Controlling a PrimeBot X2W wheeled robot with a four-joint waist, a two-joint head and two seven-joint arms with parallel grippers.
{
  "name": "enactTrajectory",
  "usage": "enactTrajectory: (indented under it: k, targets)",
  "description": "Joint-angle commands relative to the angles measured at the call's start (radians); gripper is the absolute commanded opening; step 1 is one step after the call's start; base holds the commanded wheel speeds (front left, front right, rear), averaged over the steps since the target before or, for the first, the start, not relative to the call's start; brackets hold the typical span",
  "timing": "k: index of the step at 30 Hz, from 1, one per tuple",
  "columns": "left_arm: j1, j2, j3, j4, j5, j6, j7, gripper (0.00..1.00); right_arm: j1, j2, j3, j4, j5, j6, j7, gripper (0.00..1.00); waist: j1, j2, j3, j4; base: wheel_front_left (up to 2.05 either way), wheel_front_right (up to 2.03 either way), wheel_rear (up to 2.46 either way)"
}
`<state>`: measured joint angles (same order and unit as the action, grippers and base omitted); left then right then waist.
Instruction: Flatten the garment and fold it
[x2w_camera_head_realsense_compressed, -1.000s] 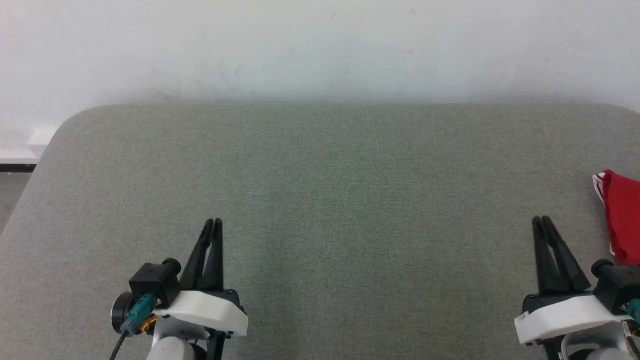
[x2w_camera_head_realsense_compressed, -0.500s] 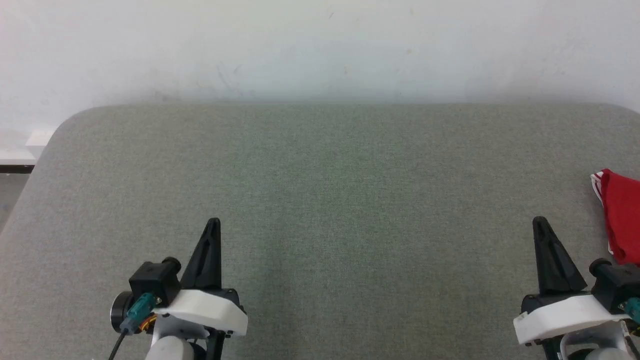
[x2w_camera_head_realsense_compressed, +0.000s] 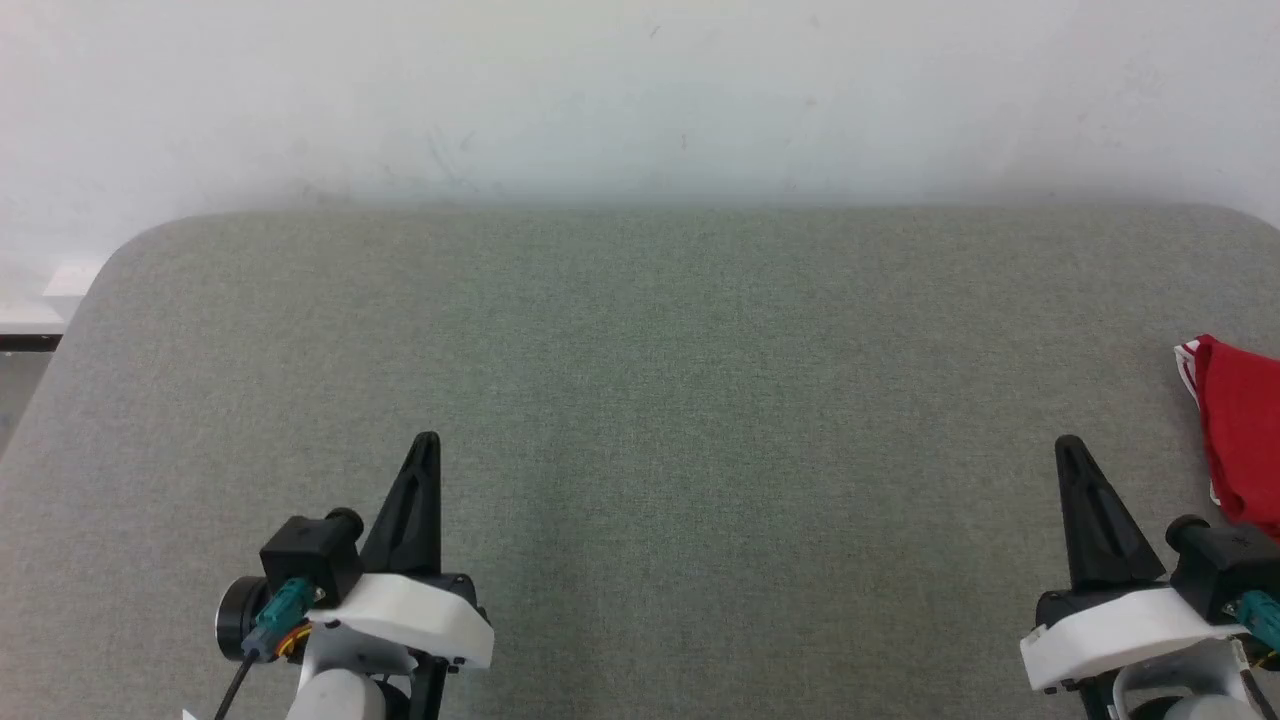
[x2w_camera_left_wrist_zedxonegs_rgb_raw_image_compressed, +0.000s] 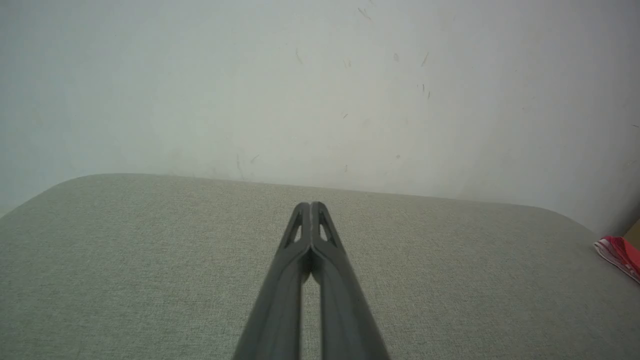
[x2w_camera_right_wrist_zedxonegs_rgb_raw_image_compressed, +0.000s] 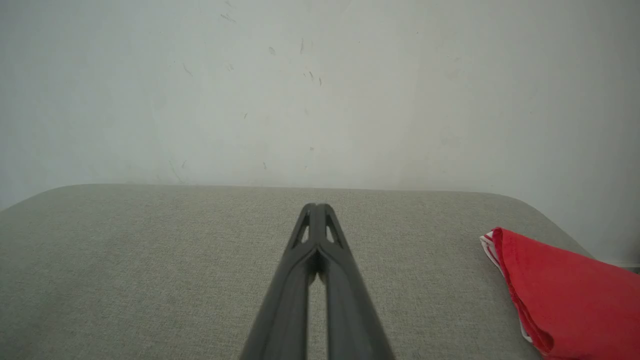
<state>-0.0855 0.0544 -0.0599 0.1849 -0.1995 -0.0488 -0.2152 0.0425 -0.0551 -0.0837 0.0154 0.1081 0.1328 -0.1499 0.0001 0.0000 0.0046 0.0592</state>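
Note:
The red garment (x2w_camera_head_realsense_compressed: 1243, 430) lies at the far right edge of the grey table, cut off by the frame; its striped trim shows along its left border. The right wrist view shows it as a folded red cloth (x2w_camera_right_wrist_zedxonegs_rgb_raw_image_compressed: 565, 295) to the right of the fingers, and a small piece of the garment (x2w_camera_left_wrist_zedxonegs_rgb_raw_image_compressed: 620, 252) shows at the right edge of the left wrist view. My right gripper (x2w_camera_head_realsense_compressed: 1068, 445) is shut and empty, a short way left of the garment. My left gripper (x2w_camera_head_realsense_compressed: 428, 440) is shut and empty at the lower left, far from it. Lettering and number are hidden.
The grey fabric-covered table (x2w_camera_head_realsense_compressed: 640, 380) has rounded far corners and stands against a white wall (x2w_camera_head_realsense_compressed: 640, 90). Its left edge drops to the floor at the far left.
Both grippers' fingers, slightly parted a second ago, have come together. The view has shifted a little, so the garment sits slightly further left.

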Motion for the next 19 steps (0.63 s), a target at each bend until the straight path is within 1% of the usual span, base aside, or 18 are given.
enactTrajectory:
  k: [1,19]
  targets:
    - [0.014,-0.001,0.005,-0.008,0.013,0.007,0.005,0.00,-0.007,0.001,0.005,-0.002,-0.007,0.000,0.005,0.00,0.0000,0.0000,0.000,-0.001,0.00,0.00,0.00]
    - [0.026,-0.001,0.015,-0.039,0.045,0.014,0.042,0.00,-0.013,0.002,0.019,-0.004,-0.025,-0.001,0.030,0.00,0.0000,0.0000,-0.001,-0.011,0.00,0.00,0.00]
